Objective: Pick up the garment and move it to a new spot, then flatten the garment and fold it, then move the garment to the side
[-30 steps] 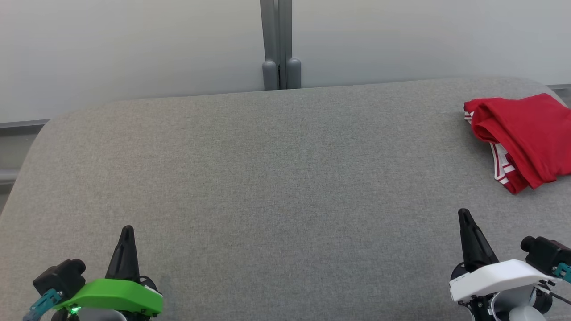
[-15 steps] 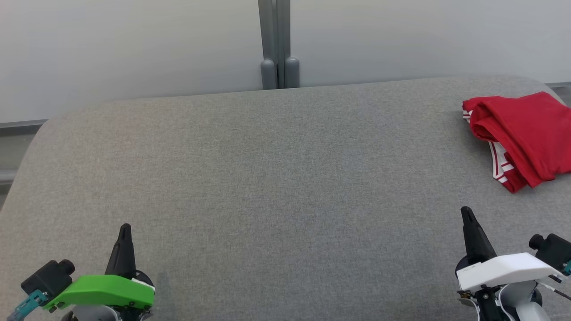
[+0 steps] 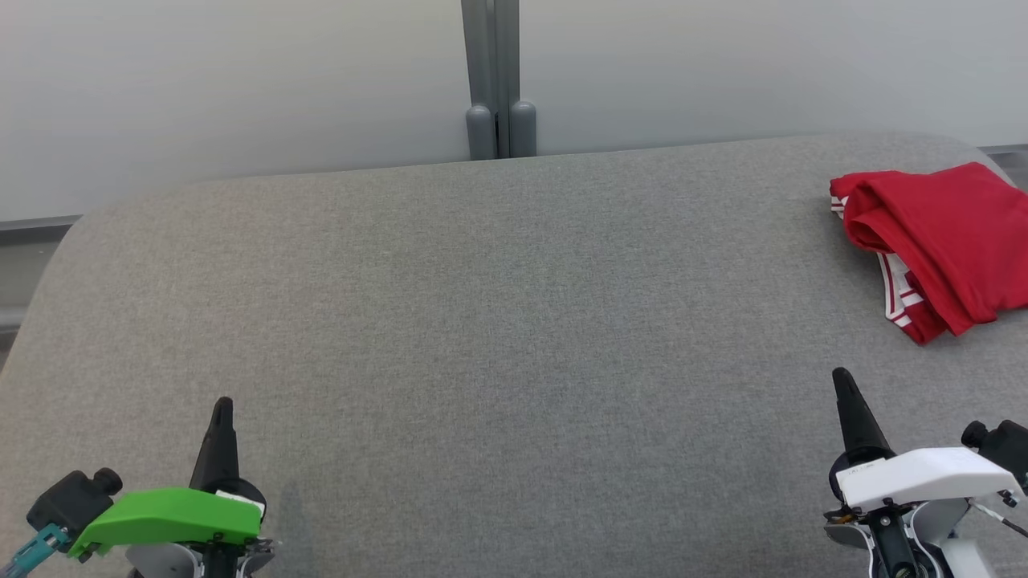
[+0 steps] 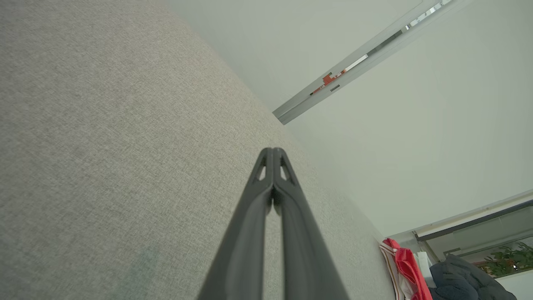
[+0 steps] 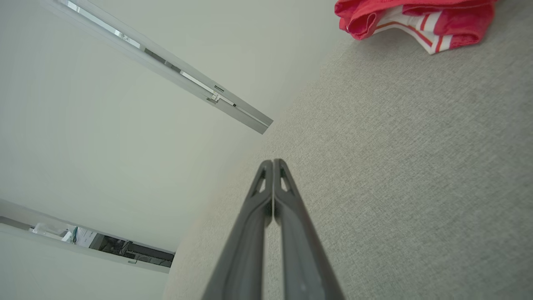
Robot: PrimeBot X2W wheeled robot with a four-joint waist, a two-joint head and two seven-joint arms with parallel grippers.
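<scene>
The garment [image 3: 940,233] is a red piece with white-striped trim, folded into a small bundle at the far right of the grey padded surface [image 3: 498,321]. It also appears at the top of the right wrist view as the garment [image 5: 416,16] and small at the lower right of the left wrist view as the garment [image 4: 406,266]. My left gripper [image 3: 222,404] sits at the lower left, shut and holding nothing; its tips [image 4: 272,151] meet. My right gripper [image 3: 841,375] is at the lower right, well short of the garment, shut and holding nothing, tips [image 5: 272,161] together.
A pale wall with a grey vertical post [image 3: 494,80] stands behind the surface's far edge. The surface's rounded corners fall away at the far left and far right. A dark bundle and a plant [image 4: 508,258] lie beyond the garment in the left wrist view.
Both grippers have moved slightly forward from the bottom edge and outward. The garment lies where it was; the small shift of the picture is the camera's.
</scene>
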